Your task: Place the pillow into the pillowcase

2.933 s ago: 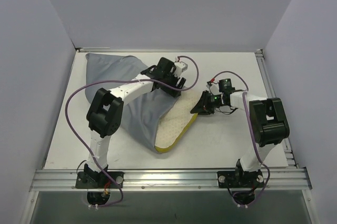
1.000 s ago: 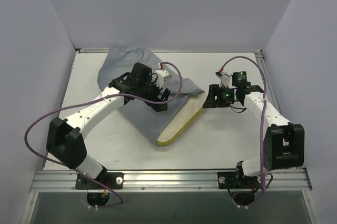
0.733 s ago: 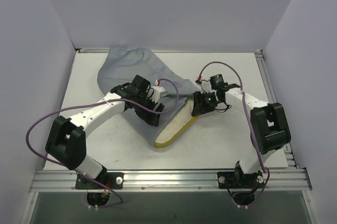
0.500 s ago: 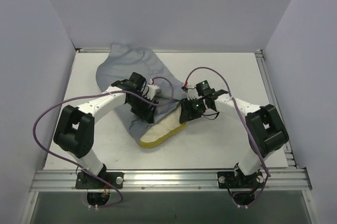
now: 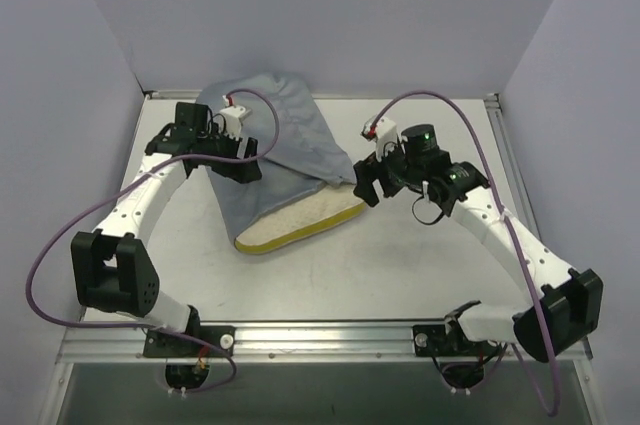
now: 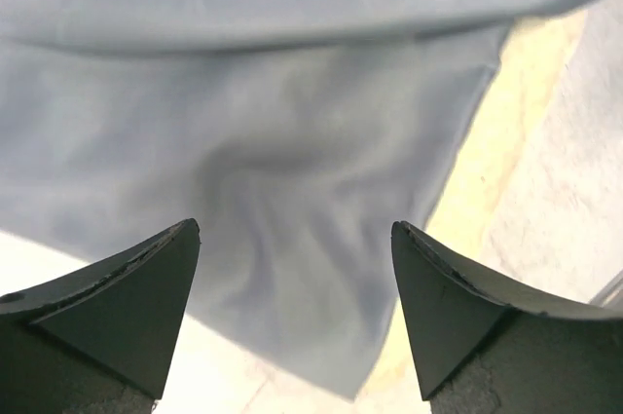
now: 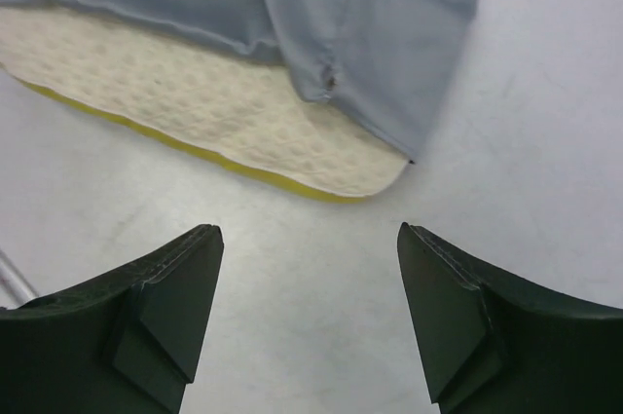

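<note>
Elbows on both your arms sit low and out to the sides, with the forearms angling inward over the desk (image 5: pixel 430 245). Your left arm reaches to the far left part of the desk. Its wrist is turned so the left tool (image 5: pixel 247 171) points rightward over the pillowcase (image 5: pixel 280 135). In the left wrist view its jaws stand wide apart above grey cloth, gripping nothing. Your right arm stretches from the near right corner up to mid-desk. The right tool (image 5: pixel 364 183) hangs just beside the pillowcase's right corner, its jaws likewise spread wide and empty. The right wrist view shows bare desk beneath them.

The pillow (image 5: pixel 300 218) lies mostly inside the pillowcase. You see only a cream, dimpled strip with a yellow edge poking out along the near side of the sack's mouth. The grey hem drapes loosely across it.
</note>
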{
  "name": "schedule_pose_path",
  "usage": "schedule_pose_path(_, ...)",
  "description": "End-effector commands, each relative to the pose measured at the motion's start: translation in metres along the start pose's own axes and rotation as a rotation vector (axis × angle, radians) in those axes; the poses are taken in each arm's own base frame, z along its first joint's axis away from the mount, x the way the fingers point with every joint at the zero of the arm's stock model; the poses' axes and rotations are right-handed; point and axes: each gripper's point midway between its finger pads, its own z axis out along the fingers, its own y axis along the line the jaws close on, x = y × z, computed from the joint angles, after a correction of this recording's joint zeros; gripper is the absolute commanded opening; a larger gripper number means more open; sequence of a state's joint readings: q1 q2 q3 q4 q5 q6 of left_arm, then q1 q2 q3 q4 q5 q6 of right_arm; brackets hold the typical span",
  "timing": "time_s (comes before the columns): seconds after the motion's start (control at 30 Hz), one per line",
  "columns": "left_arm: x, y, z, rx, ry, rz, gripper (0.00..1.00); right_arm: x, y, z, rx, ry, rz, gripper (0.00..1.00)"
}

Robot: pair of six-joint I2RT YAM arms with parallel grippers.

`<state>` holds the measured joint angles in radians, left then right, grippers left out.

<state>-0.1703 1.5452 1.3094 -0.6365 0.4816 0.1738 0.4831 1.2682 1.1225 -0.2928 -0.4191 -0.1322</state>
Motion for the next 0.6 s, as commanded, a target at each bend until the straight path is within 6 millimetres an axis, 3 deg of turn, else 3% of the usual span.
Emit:
schedule_pose_path(0.0,0.016,-0.025,-0.03,0.084,-0.006,0.054,0.89,0.034,-0.042,0.012,0.163,0.191,-0.211,0.74)
schedule_pose_path(0.13,0.05,-0.036,-0.054,0.094,0.054,0.187,0.9,0.032,-0.051,0.037,0.175,0.211,-0.262,0.76)
schedule_pose_path(0.2,0.082,-0.038,-0.06,0.094,0.129,0.226,0.9,0.031,-0.053,0.052,0.172,0.221,-0.266,0.76)
schedule_pose_path(0.27,0.095,-0.039,-0.071,0.081,0.133,0.327,0.9,0.025,-0.056,0.062,0.19,0.205,-0.267,0.76)
schedule_pose_path(0.3,0.114,-0.039,-0.071,0.082,0.171,0.332,0.91,0.029,-0.059,0.072,0.196,0.222,-0.262,0.76)
schedule_pose_path(0.43,0.137,-0.037,-0.079,0.042,0.195,0.438,0.91,0.018,-0.069,0.095,0.245,0.193,-0.253,0.69)
schedule_pose_path(0.57,0.145,-0.04,-0.078,0.039,0.206,0.467,0.91,0.005,-0.078,0.105,0.297,0.165,-0.258,0.53)
